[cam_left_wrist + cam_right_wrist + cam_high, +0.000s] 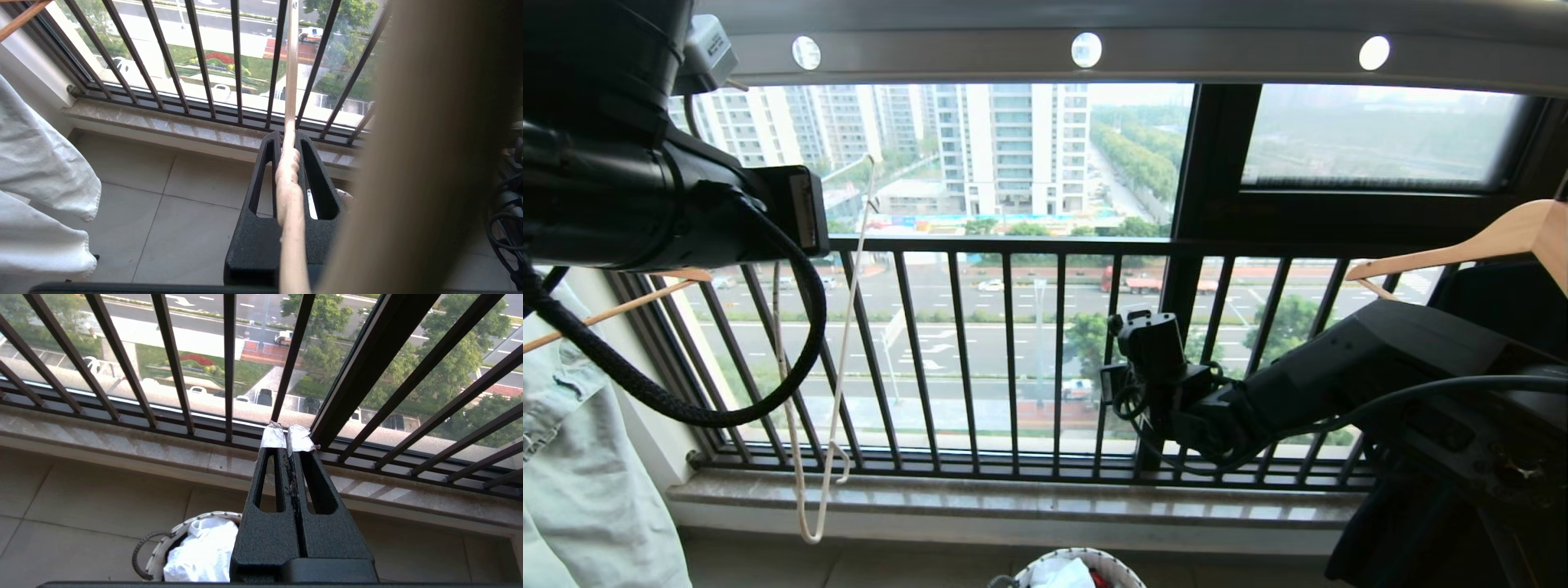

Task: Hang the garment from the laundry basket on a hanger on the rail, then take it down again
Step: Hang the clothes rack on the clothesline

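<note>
Left pincer pinching the hanger at a barred high-rise window.

The left pincer (288, 141) is clamped on the twisted neck of the cream wire hanger (837, 392), which dangles below it before the black window railing (1013, 359); beneath lie a stone sill (1013, 498) and tiled floor (163, 212). The right pincer (288, 437) is pressed together, empty; below it one basket (161, 551) holds the white garment (200, 551). One grey rail (1094, 49) runs overhead with three holes showing; two wooden hangers (1494, 241) hang at the sides.
</note>
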{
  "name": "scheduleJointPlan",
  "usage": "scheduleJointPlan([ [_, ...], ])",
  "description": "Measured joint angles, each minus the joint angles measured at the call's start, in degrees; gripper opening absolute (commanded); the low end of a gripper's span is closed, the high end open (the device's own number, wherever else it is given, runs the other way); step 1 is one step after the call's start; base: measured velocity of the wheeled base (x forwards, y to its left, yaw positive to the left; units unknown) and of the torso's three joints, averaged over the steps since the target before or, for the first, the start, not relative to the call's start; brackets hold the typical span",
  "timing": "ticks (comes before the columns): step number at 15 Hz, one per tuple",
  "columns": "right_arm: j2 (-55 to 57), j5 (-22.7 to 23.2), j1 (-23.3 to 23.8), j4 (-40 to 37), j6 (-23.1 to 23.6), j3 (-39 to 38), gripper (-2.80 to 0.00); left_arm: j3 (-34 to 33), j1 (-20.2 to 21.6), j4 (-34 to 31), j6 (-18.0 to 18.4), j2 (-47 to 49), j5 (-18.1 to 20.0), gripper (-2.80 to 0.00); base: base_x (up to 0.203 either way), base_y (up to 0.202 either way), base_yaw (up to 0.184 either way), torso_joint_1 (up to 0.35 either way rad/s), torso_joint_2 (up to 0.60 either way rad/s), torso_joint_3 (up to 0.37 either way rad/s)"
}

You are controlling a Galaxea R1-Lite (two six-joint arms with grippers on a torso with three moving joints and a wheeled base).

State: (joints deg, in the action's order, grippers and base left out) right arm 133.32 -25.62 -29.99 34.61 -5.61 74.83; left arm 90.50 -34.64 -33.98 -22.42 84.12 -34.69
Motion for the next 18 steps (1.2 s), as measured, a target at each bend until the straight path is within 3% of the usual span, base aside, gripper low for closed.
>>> scheduleJointPlan([
  [6, 0.18, 0.02, -0.29, 0.0, 0.02, -0.11, -2.8, 0.47, -2.67, -0.26, -1.84, 2.68, -4.04, -2.8, 0.0, 0.0, 0.0, 0.0, 0.0, 0.0],
  [18, 0.52, -1.29, -0.92, 0.0, 0.71, 0.09, -2.8, 3.88, -3.99, -0.24, -2.85, 2.37, -3.92, -2.8, 0.0, 0.0, 0.0, 0.0, 0.0, 0.0],
])
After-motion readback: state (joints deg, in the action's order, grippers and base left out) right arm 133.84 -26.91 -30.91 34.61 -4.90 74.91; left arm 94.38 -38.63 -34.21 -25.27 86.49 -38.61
